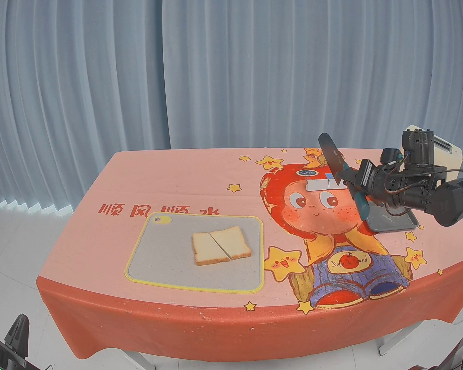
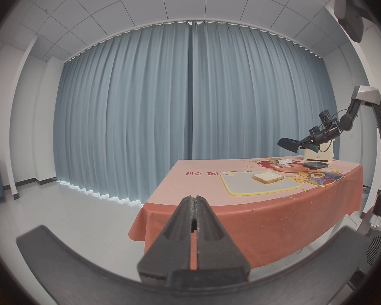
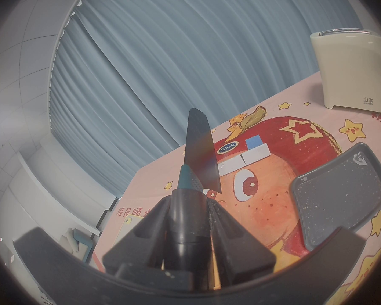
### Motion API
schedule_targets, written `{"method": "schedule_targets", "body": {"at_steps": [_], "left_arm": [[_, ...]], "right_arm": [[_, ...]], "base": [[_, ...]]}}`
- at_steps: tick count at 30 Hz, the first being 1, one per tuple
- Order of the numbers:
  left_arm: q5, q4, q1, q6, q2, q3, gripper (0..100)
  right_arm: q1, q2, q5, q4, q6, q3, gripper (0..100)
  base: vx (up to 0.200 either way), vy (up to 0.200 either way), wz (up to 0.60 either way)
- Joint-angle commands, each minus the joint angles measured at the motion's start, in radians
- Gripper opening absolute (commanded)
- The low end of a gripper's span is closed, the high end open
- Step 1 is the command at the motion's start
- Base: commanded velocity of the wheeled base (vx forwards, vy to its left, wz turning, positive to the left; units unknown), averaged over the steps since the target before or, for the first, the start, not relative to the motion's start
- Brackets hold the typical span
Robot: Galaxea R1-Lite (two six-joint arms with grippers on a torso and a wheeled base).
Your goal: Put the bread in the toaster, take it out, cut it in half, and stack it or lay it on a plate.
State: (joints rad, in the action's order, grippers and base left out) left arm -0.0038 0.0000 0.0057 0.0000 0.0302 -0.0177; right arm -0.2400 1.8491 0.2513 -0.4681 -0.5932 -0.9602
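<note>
Knife (image 1: pixel 343 173) clamped in right gripper (image 3: pixel 189 204), left gripper (image 2: pixel 194 201) closed, halved bread (image 1: pixel 221 246) on board (image 1: pixel 159 253), red lettering on tablecloth (image 1: pixel 154 186)

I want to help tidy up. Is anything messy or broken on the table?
Nothing stands out. The two pale bread halves lie flat, side by side, on the grey yellow-rimmed cutting board; the right pincer holds the teal-handled dark knife aloft.

A lab room: full curtain (image 2: pixel 190 98), panel ceiling (image 2: pixel 182 1), lone table (image 1: pixel 154 181).
</note>
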Motion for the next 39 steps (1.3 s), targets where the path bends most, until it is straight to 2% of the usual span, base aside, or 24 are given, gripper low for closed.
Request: {"method": "schedule_targets", "body": {"at_steps": [1, 15, 21, 39], "left_arm": [[-0.001, 0.0, 0.0, 0.0, 0.002, 0.018, 0], [-0.001, 0.0, 0.0, 0.0, 0.002, 0.018, 0], [0.001, 0.0, 0.0, 0.0, 0.0, 0.018, 0], [-0.001, 0.0, 0.0, 0.0, 0.002, 0.018, 0]], "right_arm": [[0.03, 0.007, 0.039, 0.0, 0.001, 0.008, 0], [0.044, 0.053, 0.037, 0.0, 0.007, 0.014, 0], [0.047, 0.067, 0.029, 0.0, 0.029, 0.014, 0], [0.054, 0.094, 0.029, 0.0, 0.03, 0.011, 0]], "base": [[0.0, 0.0, 0.0], [0.0, 0.0, 0.0], [0.0, 0.0, 0.0], [0.0, 0.0, 0.0]]}}
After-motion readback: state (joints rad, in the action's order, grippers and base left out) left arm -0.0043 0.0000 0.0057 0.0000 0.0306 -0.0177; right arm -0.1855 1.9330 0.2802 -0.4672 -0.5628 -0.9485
